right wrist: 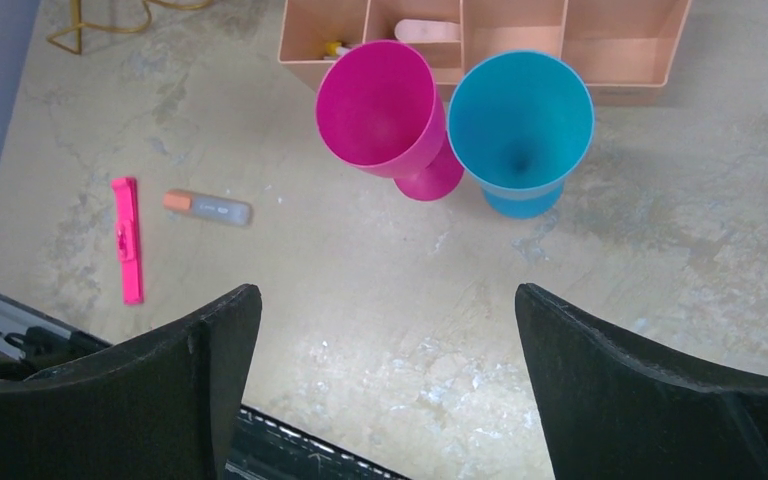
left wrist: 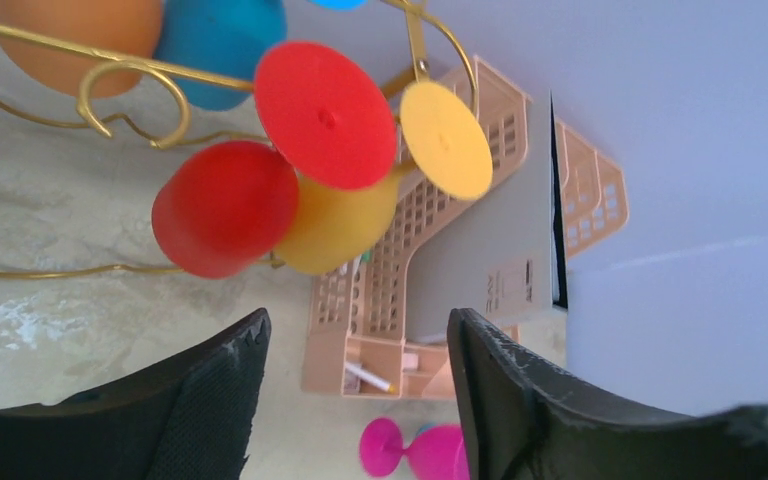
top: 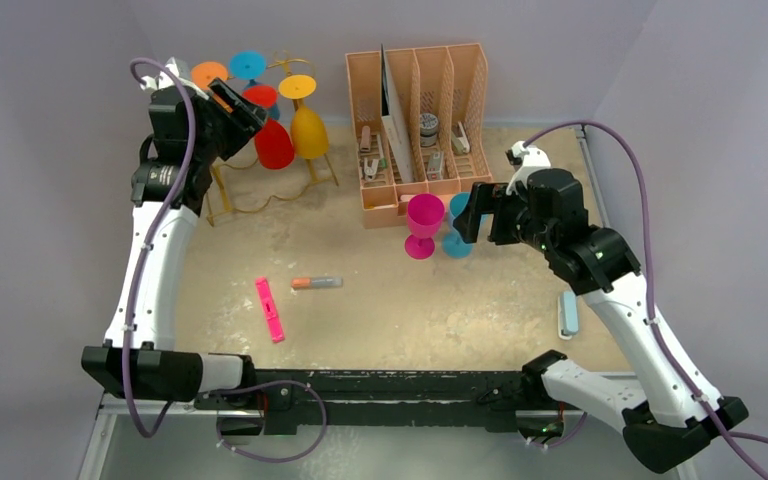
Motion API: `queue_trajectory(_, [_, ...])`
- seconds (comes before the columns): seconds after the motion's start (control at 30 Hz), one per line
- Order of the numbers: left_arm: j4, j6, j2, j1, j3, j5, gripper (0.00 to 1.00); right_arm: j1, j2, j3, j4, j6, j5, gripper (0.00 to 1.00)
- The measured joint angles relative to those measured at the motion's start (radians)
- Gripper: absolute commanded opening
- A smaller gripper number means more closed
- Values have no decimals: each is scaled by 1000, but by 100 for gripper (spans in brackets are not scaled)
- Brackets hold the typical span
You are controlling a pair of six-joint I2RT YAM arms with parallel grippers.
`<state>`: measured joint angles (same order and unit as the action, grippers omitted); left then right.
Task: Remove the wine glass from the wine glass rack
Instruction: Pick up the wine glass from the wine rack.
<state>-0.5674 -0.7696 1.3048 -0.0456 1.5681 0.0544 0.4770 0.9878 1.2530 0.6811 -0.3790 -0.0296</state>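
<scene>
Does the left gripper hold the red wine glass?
No, the left gripper has nothing between its fingers; the red wine glass hangs on the rack ahead.

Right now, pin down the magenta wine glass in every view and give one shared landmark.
Top external: magenta glass right of centre, in front of the peach organiser.
Left wrist: magenta glass at the bottom edge, cut off.
Right wrist: magenta glass top centre, beside the blue glass.
Shared landmark: the peach organiser, next to it everywhere.

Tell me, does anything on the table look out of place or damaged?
Three small items lie loose on the table, outside the peach organiser: a pink stick, a grey marker with an orange end and a light blue item. Nothing looks spilled or broken.
</scene>
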Motion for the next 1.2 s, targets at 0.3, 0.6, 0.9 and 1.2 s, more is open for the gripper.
queue_trajectory(0.3, [99, -177, 69, 4, -15, -143, 52, 0, 4, 41, 57, 34, 0, 99])
queue_trajectory(0.6, [118, -304, 113, 5, -17, -191, 48, 0, 5, 41, 92, 39, 18, 99])
queue_trajectory(0.9, [119, -386, 149, 5, -17, -225, 48, 0, 5, 41, 93, 40, 21, 99])
queue_trajectory(1.2, [147, -456, 149, 5, -17, -266, 41, 0, 7, 41, 95, 49, 21, 99])
